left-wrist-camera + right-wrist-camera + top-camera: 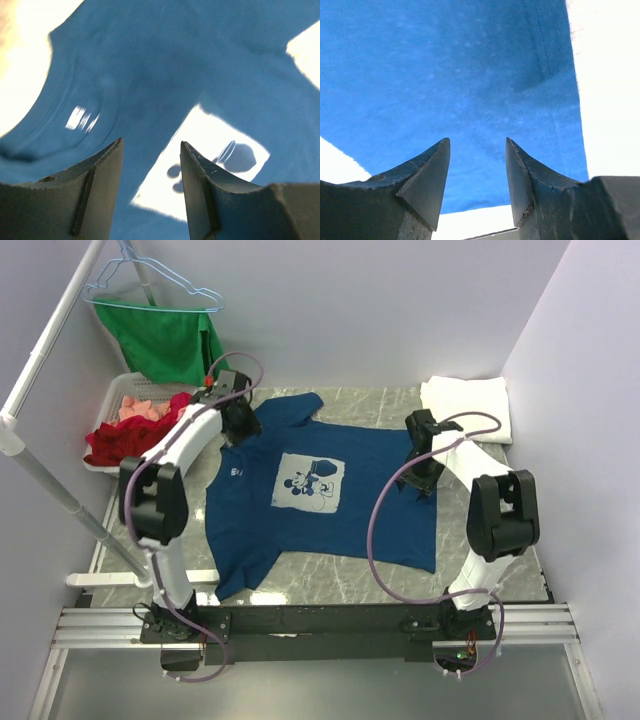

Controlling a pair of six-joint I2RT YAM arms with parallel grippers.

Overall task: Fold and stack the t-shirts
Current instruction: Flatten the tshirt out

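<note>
A navy blue t-shirt [330,530] with a white square cartoon-mouse print [310,482] lies spread flat on the marble table. A white t-shirt [466,400] lies folded at the back right corner. My left gripper [241,423] is open and empty just above the shirt's collar and left shoulder; its wrist view shows blue cloth [150,65] and the print [210,150] between the fingers. My right gripper [417,480] is open and empty above the shirt's right edge; its wrist view shows the blue fabric [445,75] and its hem.
A white basket [125,400] at the back left holds red and pink clothes. A green garment [165,340] hangs on a blue hanger above it. A white pole [50,490] runs along the left side. Walls close in the back and right.
</note>
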